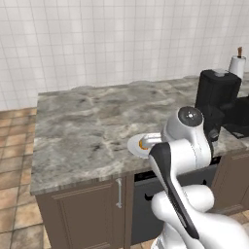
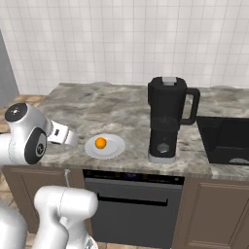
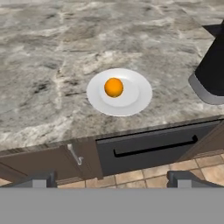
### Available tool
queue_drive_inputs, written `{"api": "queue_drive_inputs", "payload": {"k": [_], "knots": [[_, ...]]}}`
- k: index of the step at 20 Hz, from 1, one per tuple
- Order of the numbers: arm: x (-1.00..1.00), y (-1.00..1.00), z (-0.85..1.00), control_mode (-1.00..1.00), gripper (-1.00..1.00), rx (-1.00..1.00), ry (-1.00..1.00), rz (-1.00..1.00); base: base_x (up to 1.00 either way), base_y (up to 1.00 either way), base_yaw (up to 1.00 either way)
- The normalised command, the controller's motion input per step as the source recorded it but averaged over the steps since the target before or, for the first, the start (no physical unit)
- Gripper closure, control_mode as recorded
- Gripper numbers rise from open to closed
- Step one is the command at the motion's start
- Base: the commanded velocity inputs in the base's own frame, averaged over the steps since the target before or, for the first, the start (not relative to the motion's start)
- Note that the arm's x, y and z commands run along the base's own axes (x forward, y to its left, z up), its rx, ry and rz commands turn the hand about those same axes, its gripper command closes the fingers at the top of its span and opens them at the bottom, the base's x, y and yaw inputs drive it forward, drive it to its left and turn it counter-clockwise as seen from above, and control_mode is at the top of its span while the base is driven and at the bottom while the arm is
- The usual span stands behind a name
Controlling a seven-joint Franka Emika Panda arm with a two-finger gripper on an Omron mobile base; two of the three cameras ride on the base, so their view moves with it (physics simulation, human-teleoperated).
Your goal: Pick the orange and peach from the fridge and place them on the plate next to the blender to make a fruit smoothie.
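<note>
The orange (image 3: 113, 87) lies in the middle of the round white plate (image 3: 98, 98) on the marble counter, just left of the black blender (image 2: 167, 119). The same orange (image 2: 100, 142) rests free on the plate (image 2: 114, 148) in the right base view. My arm covers part of that plate (image 1: 133, 146) in the left base view. My gripper (image 3: 111, 181) hovers in front of the counter edge, above the floor, open, with nothing between its fingertips (image 3: 41, 179). The peach is out of view. A tall grey strip (image 2: 6, 63) at the far left may be the fridge; I cannot tell.
A dark dishwasher front (image 2: 133, 204) with a bar handle sits under the plate, beside a brown cabinet door (image 3: 43, 159). A black sink (image 2: 226, 138) lies right of the blender. A paper towel roll (image 1: 237, 65) stands at the back. Bare counter (image 1: 82, 121) spreads left of the plate.
</note>
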Motion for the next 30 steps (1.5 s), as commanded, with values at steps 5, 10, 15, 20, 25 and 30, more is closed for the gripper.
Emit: {"api": "queue_drive_inputs", "payload": {"k": [5,10,15,20,25,30], "knots": [[-0.02,0.0,0.0,1.0,-1.0,0.0,0.0,0.0,-0.26,-0.21,-0.25],[0.0,0.0,0.0,1.0,-1.0,0.0,0.0,0.0,-0.28,-0.54,-0.67],[0.0,0.0,0.0,1.0,-1.0,0.0,0.0,0.0,-0.06,-0.47,-0.77],[0.0,0.0,0.0,1.0,-1.0,0.0,0.0,0.0,0.0,-0.7,-0.76],[0.0,0.0,0.0,1.0,-1.0,0.0,0.0,0.0,0.0,-0.73,-0.74],[0.0,0.0,0.0,1.0,-1.0,0.0,0.0,0.0,0.21,-0.69,-0.62]]}}
